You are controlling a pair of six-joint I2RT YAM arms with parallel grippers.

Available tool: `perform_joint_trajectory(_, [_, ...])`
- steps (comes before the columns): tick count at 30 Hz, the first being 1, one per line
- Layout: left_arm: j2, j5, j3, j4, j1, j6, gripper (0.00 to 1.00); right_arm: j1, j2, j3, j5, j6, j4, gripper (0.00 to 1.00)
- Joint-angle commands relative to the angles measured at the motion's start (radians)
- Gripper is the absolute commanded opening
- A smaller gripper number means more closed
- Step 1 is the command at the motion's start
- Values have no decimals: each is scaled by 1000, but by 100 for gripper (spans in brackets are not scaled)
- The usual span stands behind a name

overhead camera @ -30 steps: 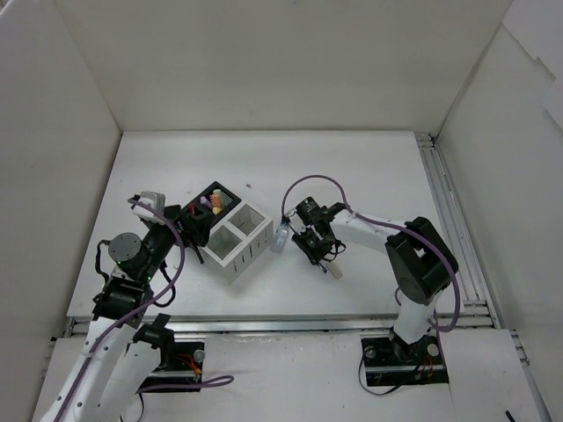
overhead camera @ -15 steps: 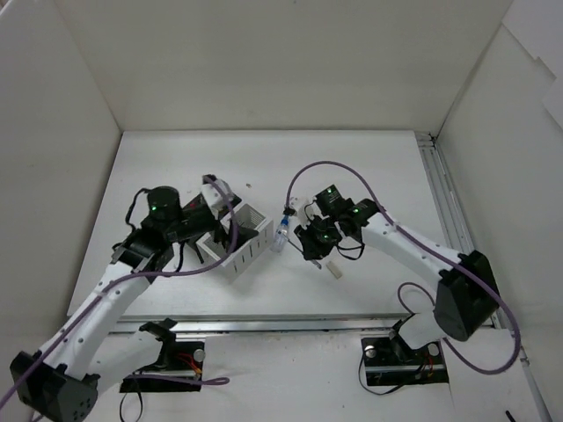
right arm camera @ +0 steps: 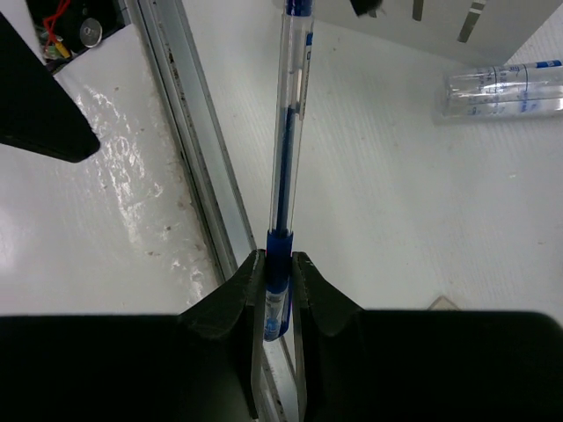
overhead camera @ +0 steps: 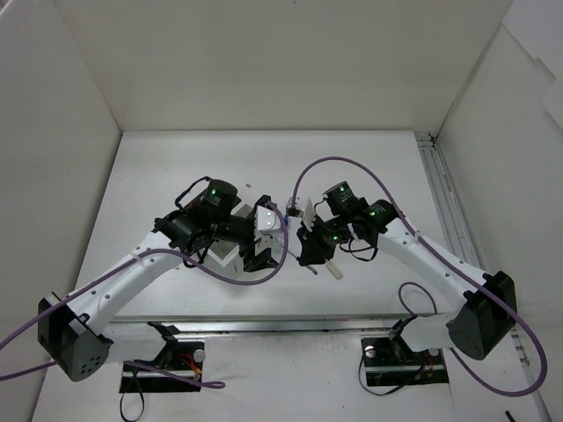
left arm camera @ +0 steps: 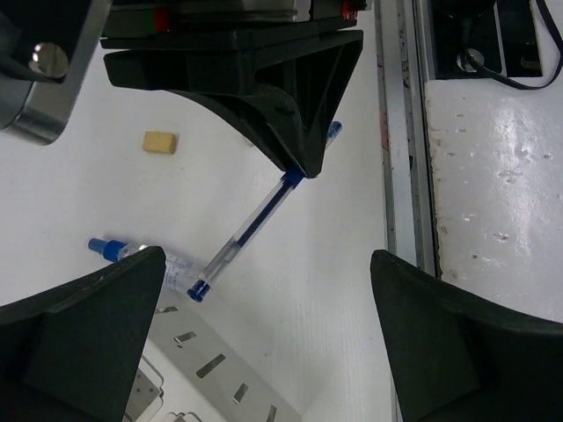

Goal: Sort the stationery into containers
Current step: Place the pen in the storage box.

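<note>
My right gripper [right arm camera: 279, 259] is shut on the blue grip end of a thin blue pen [right arm camera: 288, 158] and holds it off the table; the pen's far end points toward the white slatted box [right arm camera: 440, 16]. The pen [left arm camera: 255, 224] also shows in the left wrist view, with the box [left arm camera: 220, 374] below it. The clear blue-capped bottle [left arm camera: 132, 255] lies on the table beside the box, near the pen's tip. My left gripper [left arm camera: 266, 264] is wide open and empty, hovering over the box's edge and facing my right gripper [overhead camera: 308, 248]. The black box is hidden under my left arm.
A beige eraser [left arm camera: 161, 141] lies on the table near my right gripper, also in the top view [overhead camera: 335, 272]. The metal rail [left arm camera: 400, 132] runs along the table's near edge. White walls enclose the table on three sides.
My left arm has swung right, across the boxes, until its open gripper is close to my right gripper. My right arm has risen and turned, keeping hold of the pen.
</note>
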Motion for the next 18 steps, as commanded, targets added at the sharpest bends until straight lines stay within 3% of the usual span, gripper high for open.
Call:
perform_joint_trajectory(1, [20,49,86,-30,-7,73,97,1,-36,71,-75,20,-21,0])
perform_joint_trajectory(4, [68,26,118,-40,-30,56,92,4,-18,103,-91,77,-29,0])
perform_joint_trajectory(8, [132,-63,170,-83,-89,66,78,-7,40,154,-104,191,-30,0])
perform_joint_trajectory(13, [136,-149,164,-64,-128,56,66,-85,90,211,-186,313,-27,0])
perform_joint_trajectory(16, [129,-193,153,-47,-159,50,46,-103,132,240,-282,360,-24,0])
perform_joint_trajectory(18, [128,-215,153,-49,-183,50,41,-102,137,257,-312,371,-26,0])
